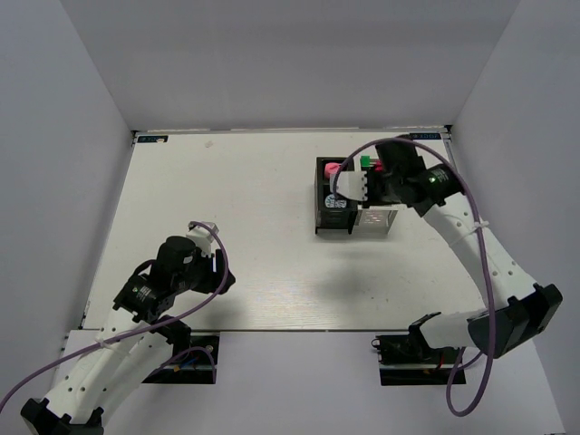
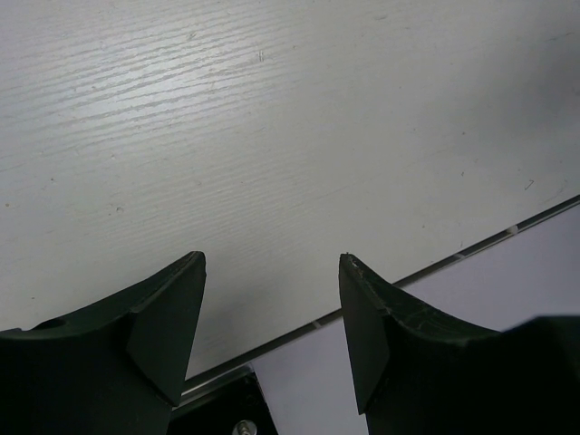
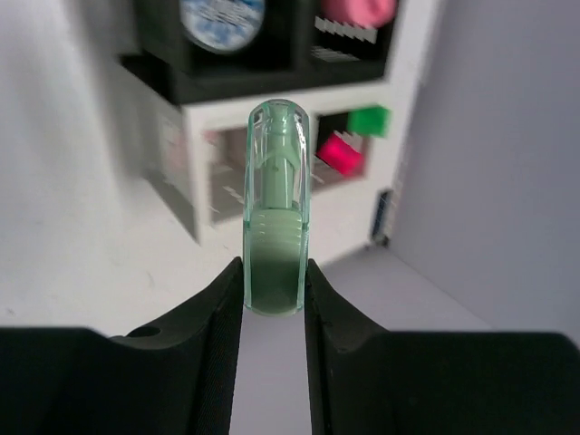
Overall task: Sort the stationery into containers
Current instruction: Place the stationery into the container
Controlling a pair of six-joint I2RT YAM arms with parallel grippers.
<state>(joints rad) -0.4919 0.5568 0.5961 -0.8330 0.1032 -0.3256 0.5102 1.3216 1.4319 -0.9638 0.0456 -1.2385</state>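
Right wrist: right hand (image 3: 274,272) clamps green capsule (image 3: 276,199), organiser (image 3: 217,113) ahead | left hand (image 2: 272,263) spread apart, empty

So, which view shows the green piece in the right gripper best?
The right wrist view: the green piece is large at its centre, clamped in the right gripper. In the top view I cannot make it out; the left wrist view lacks it.

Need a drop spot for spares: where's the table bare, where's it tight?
Bare: white tabletop from the left wall to the black and silver mesh organiser, and the strip between organiser and near edge. Tight: far right corner, with organiser and right gripper holding a translucent green capsule.
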